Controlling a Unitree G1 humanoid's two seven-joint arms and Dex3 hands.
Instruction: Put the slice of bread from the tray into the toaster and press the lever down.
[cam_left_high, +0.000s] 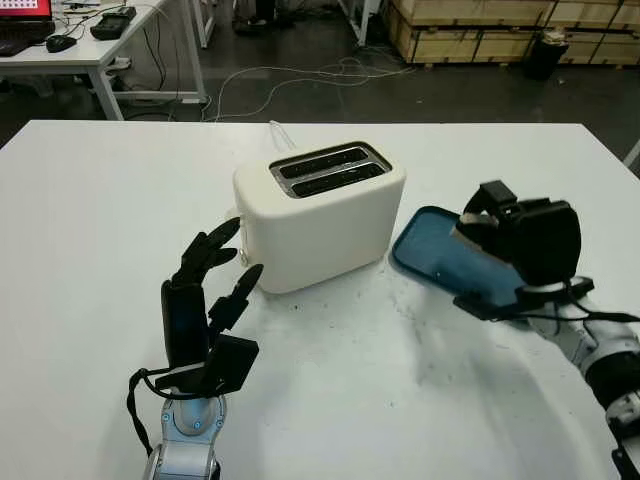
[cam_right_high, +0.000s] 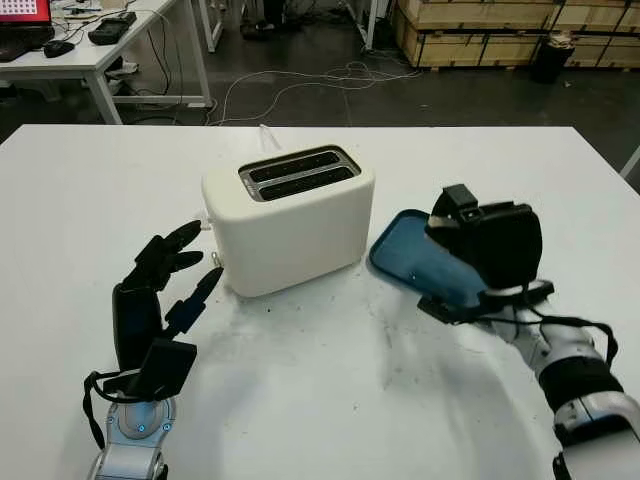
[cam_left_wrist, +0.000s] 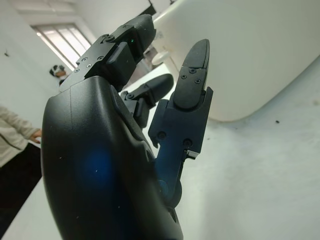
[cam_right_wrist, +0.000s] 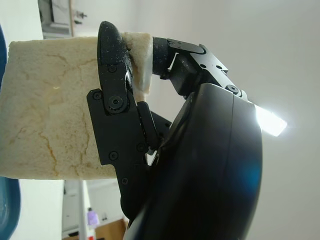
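Bread (cam_right_wrist: 55, 110): a pale slice held in the right hand, seen close in the right wrist view; a black finger (cam_right_wrist: 117, 115) lies across its face and another finger sits behind its top edge. From the head views the hand's shell hides most of it.
Right hand (cam_right_high: 490, 250): closed on the bread, over the near part of the tray, to the right of the toaster.
Tray (cam_left_high: 435, 250): blue, flat on the tabletop just right of the toaster; its near right part is covered by the right hand.
Toaster (cam_left_high: 320, 215): cream, two slots on top, standing mid-tabletop; both slots look dark. A white cord runs off from its far side.
Lever: I cannot tell its position from these views.
Left hand (cam_left_high: 210, 300): open, holding nothing, raised upright at the near left of the toaster, fingertips close to the toaster's left end but apart from it.
Tabletop (cam_left_high: 100, 220): white, with dark specks near the toaster and tray.
Background: dark floor with cables, a desk (cam_left_high: 90, 55) at far left, wooden pallets (cam_left_high: 480, 30) at far right.
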